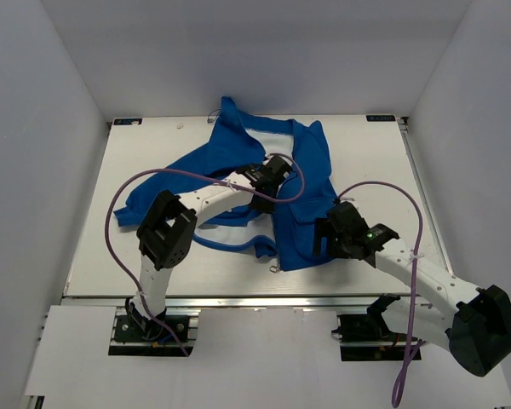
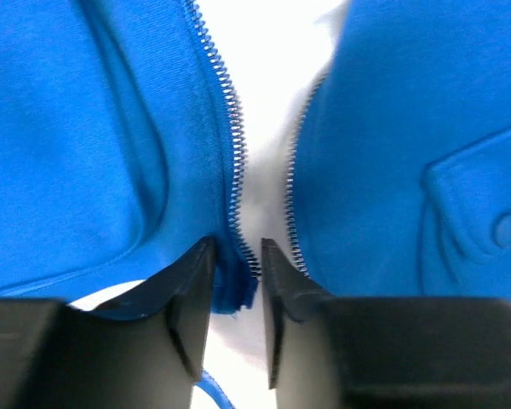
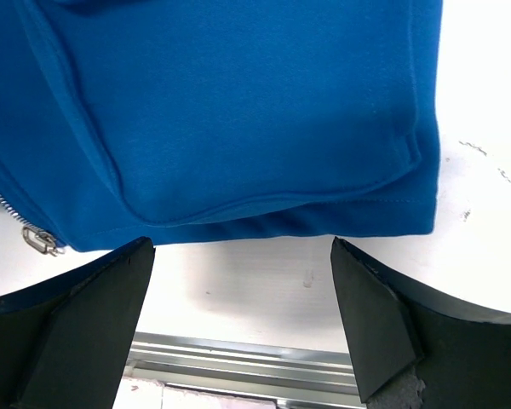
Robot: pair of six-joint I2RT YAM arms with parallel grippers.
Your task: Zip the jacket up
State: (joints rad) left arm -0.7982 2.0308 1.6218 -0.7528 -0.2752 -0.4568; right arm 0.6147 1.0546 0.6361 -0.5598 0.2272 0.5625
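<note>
Left pincer (image 2: 237, 277): closing on one zip edge of the jacket (image 1: 298, 239).
Right pincer (image 3: 241, 249): spread wide, just beside the hem.
Table (image 1: 136, 264): white, jacket lying open.
Walls (image 1: 34, 111): pale.

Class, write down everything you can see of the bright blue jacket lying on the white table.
The bright blue fabric jacket lies crumpled and open on the white table, white lining showing. Its silver zipper is unzipped, the two tooth rows apart, the metal pull at the near hem. A flapped pocket shows. The left gripper is closing on one zipper edge; the right gripper sits open beside the hem.
</note>
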